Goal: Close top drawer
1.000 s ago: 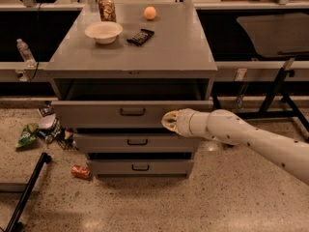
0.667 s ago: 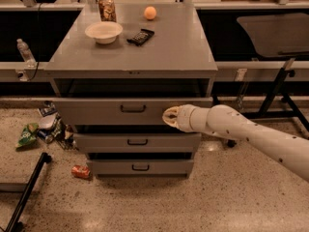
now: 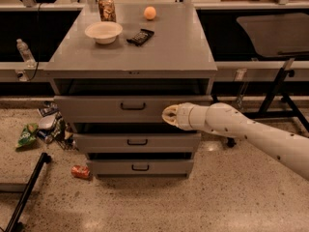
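The top drawer is the uppermost of three grey drawers in the cabinet. Its tall front panel has a dark bar handle in the middle. It stands pulled out a little, with a dark gap showing above its front. My gripper is at the end of the white arm, which reaches in from the right. It rests against the right part of the drawer front, to the right of the handle.
On the cabinet top lie a white bowl, a dark remote-like object, an orange ball and a brown jar or can. Litter and a red can lie on the floor at the left. A black stand is on the right.
The drawer front has moved back toward the cabinet, and the gap above it is narrower. My gripper has followed it inward.
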You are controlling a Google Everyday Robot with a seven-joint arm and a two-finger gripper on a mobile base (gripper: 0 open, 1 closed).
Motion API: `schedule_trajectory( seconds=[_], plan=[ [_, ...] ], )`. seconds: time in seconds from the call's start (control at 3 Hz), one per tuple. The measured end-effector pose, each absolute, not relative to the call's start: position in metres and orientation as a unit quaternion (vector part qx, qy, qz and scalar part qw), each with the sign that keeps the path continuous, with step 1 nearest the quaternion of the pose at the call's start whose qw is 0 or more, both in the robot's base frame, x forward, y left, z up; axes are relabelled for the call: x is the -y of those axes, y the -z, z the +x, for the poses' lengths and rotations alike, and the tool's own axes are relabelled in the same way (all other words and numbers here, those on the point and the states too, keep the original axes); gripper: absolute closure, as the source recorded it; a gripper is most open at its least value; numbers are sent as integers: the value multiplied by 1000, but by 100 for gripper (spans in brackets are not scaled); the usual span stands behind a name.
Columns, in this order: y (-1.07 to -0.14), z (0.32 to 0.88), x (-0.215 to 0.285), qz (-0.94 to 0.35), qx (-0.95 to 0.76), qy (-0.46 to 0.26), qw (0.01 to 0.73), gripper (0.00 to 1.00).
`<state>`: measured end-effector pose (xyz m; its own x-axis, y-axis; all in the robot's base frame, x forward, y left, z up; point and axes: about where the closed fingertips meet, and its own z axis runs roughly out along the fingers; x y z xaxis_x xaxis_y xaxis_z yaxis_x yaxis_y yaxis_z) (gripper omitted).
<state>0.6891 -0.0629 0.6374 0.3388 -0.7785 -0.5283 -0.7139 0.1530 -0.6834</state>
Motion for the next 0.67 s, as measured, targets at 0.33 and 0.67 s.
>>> schedule_trajectory(
  seconds=[0.33, 0.67],
  plan=[
    [-637, 664, 65, -650, -585, 2, 486, 100],
    [-657, 624, 80, -630, -607, -65, 480, 100]
  ],
)
